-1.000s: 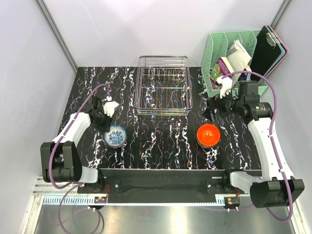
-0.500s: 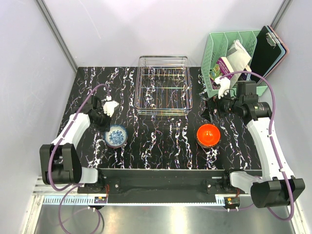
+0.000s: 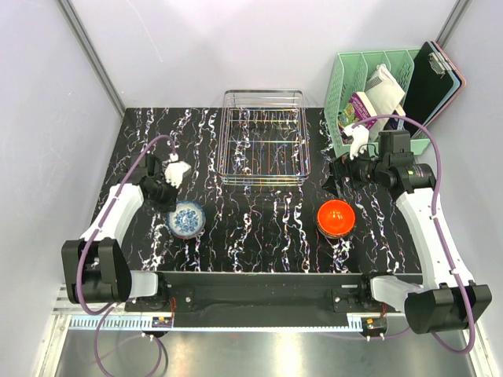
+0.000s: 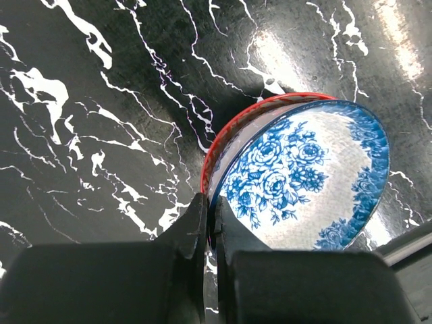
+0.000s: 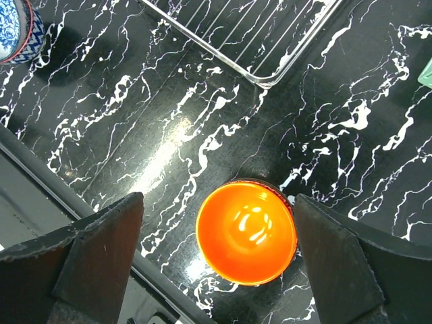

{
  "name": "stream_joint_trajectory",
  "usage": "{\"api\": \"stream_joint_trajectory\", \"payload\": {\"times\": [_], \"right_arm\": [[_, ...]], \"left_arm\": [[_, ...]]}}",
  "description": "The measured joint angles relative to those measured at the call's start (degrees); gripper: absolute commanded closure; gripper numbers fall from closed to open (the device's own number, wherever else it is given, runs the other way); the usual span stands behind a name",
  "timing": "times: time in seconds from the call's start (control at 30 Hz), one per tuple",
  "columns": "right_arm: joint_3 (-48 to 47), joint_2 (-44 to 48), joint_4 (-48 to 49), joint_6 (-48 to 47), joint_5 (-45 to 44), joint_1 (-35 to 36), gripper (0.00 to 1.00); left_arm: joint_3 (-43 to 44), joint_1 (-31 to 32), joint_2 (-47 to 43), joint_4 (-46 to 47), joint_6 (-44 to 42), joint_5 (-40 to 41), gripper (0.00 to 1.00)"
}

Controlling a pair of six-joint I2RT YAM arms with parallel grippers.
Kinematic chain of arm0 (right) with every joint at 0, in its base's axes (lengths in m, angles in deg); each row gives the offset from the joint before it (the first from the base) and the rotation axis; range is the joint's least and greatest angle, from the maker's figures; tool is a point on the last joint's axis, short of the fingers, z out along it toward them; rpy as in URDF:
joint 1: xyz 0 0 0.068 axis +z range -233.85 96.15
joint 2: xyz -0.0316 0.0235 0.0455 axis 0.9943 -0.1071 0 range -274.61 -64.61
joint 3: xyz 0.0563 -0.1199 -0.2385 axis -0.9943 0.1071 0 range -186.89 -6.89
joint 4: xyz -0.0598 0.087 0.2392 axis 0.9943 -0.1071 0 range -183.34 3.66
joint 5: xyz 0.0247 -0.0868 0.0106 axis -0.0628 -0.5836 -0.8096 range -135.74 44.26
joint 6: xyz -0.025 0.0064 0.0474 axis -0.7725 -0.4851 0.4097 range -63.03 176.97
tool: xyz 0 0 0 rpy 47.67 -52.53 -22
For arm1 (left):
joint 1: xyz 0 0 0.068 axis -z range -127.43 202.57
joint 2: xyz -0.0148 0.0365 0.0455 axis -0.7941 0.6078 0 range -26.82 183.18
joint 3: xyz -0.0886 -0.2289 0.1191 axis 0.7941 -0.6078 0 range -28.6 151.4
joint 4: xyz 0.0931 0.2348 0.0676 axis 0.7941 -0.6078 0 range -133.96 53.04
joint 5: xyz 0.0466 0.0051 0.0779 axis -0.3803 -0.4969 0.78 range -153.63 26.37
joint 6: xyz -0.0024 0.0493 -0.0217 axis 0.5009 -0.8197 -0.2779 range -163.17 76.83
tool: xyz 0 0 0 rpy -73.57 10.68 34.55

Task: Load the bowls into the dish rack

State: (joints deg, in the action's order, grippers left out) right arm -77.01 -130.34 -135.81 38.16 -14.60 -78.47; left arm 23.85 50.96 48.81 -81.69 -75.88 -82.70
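A blue-and-white bowl sits on the black marble table at the left. In the left wrist view the blue-and-white bowl appears nested in a red-rimmed bowl. My left gripper is shut on its near rim. A glossy orange-red bowl sits at the right. My right gripper is open and empty, hovering above it. The silvery wire dish rack stands at the back centre with no bowl in it.
A mint-green slotted organiser with packets stands at the back right, a dark clipboard leaning beside it. The table's front edge rail runs below the bowls. The blue-and-white bowl also shows in the right wrist view.
The right arm has shifted slightly left, still open. The left arm has shifted slightly; the blue-and-white bowl stays in about the same place.
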Motion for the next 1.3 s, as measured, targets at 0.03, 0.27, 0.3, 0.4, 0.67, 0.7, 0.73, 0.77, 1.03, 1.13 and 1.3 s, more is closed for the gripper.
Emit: {"api": "stream_joint_trajectory", "payload": {"times": [0.03,0.27,0.3,0.4,0.67,0.7,0.73,0.77,1.03,1.13,1.3], "right_arm": [[0.0,-0.02,0.0,0.17,0.02,0.04,0.0],[-0.02,-0.66,-0.17,1.53,2.03,0.63,0.0],[-0.02,-0.79,-0.2,1.79,2.82,0.63,0.0],[-0.94,-1.84,-0.39,3.23,5.25,0.98,0.0],[-7.85,-7.39,5.75,15.26,15.8,2.08,0.0],[-8.79,-8.46,7.56,17.51,17.29,2.14,0.0],[-9.68,-9.79,9.55,19.91,18.73,2.21,0.0],[-10.47,-11.21,11.63,22.21,20.11,2.29,0.0],[-11.45,-23.54,22.95,34.99,27.12,5.51,0.0],[-11.54,-27.34,26.49,39.06,29.4,7.28,0.0],[-10.25,-29.38,38.29,49.83,34.38,8.52,0.0]], "left_arm": [[0.42,0.0,-0.24,-0.59,0.02,-0.11,1.0],[4.68,0.0,-2.51,-4.2,0.7,-3.69,1.0],[5.31,0.0,-2.99,-4.63,0.9,-4.52,1.0],[7.45,0.02,-4.39,-6.32,1.6,-7.85,1.0],[20.26,4.7,-1.64,-7.98,6.49,-21.38,1.0],[22.12,5.55,-0.55,-7.45,7.3,-22.95,1.0],[23.65,6.45,0.46,-6.56,8.2,-24.28,1.0],[24.81,7.32,1.38,-5.44,9.07,-25.35,1.0],[33.22,13.92,9.9,1.42,12.59,-29.09,1.0],[34.34,16.65,12.79,4.04,13.27,-30.25,1.0],[34.99,20.76,17.27,7.17,13.51,-30.84,1.0]]}}
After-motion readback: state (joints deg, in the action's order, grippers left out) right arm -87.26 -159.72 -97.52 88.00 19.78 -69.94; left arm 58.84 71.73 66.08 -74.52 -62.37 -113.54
